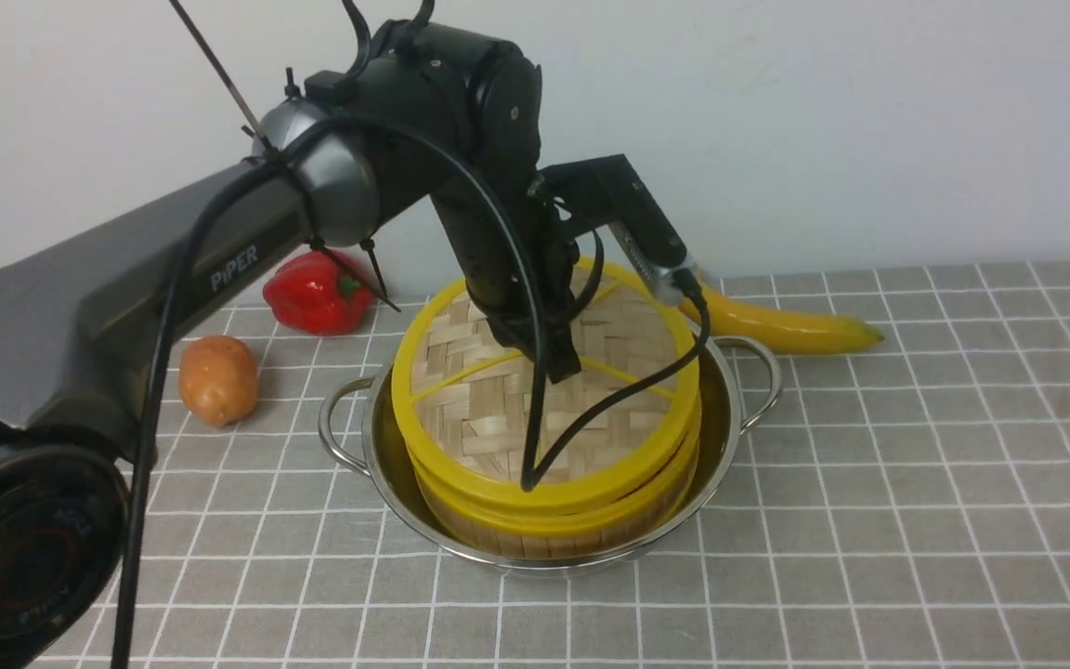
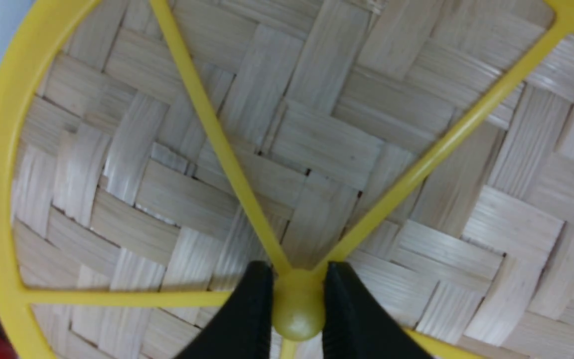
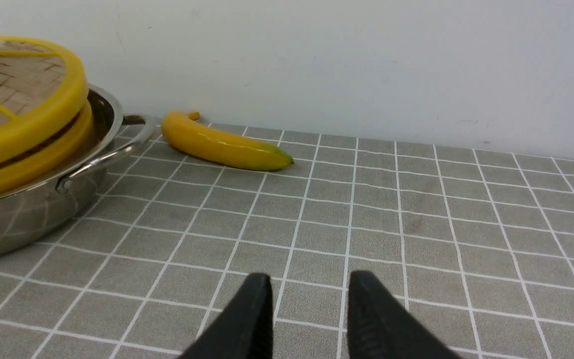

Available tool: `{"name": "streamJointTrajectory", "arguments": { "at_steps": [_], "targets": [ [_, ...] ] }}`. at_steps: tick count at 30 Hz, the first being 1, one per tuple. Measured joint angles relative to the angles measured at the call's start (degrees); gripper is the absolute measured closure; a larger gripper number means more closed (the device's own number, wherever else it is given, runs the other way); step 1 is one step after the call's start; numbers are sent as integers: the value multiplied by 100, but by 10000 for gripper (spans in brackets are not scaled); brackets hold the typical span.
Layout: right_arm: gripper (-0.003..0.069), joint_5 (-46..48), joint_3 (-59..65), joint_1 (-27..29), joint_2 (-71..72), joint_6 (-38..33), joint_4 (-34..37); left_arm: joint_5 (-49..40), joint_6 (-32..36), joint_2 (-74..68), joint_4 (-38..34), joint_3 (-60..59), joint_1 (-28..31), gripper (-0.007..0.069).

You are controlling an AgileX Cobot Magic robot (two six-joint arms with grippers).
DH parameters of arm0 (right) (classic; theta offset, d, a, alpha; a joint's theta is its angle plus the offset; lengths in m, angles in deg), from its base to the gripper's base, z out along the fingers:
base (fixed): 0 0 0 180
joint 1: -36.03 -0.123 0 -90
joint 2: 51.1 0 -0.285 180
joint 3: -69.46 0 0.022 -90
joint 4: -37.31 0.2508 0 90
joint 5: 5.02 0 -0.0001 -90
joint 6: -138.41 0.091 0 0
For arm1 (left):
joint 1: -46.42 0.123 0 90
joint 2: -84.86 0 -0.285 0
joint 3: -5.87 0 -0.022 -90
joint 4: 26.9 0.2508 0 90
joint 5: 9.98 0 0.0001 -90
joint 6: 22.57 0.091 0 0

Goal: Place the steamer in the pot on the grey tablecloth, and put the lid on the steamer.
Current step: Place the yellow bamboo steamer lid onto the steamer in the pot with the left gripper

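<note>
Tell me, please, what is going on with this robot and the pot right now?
The left gripper is shut on the centre hub of the lid, which lies on top of the steamer. The steamer sits inside the pot on the grey tablecloth. A thin gap shows between lid and steamer on one side, so the lid may not be fully seated. The right gripper is open and empty, held well above the tablecloth, away from the pot.

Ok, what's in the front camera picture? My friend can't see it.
The left claw pinches the knob of the lid, which sits on the steamer in the pot on a grey checked cloth. A red pepper and a potato lie to the left, and a banana lies behind the pot to the right.
</note>
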Motion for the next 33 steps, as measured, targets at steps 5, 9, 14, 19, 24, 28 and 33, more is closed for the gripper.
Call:
{"name": "streamJointTrajectory", "arguments": {
  "at_steps": [5, 9, 14, 19, 24, 28, 33],
  "targets": [
    [419, 0, 0, 0, 0, 0, 0, -77, 86, -82, -364, 0, 69, 508],
    [419, 0, 0, 0, 0, 0, 0, -77, 114, -122, -441, 0, 69, 508],
    [419, 0, 0, 0, 0, 0, 0, -77, 114, -159, -440, 7, 69, 508],
    [419, 0, 0, 0, 0, 0, 0, -34, 132, -211, -440, 25, 69, 508],
    [419, 0, 0, 0, 0, 0, 0, 72, 117, -211, -440, 25, 69, 508],
    [419, 0, 0, 0, 0, 0, 0, 172, 38, -223, -447, 25, 69, 508],
    [419, 0, 0, 0, 0, 0, 0, 166, -142, -223, -447, 25, 69, 496]
  ]
}}
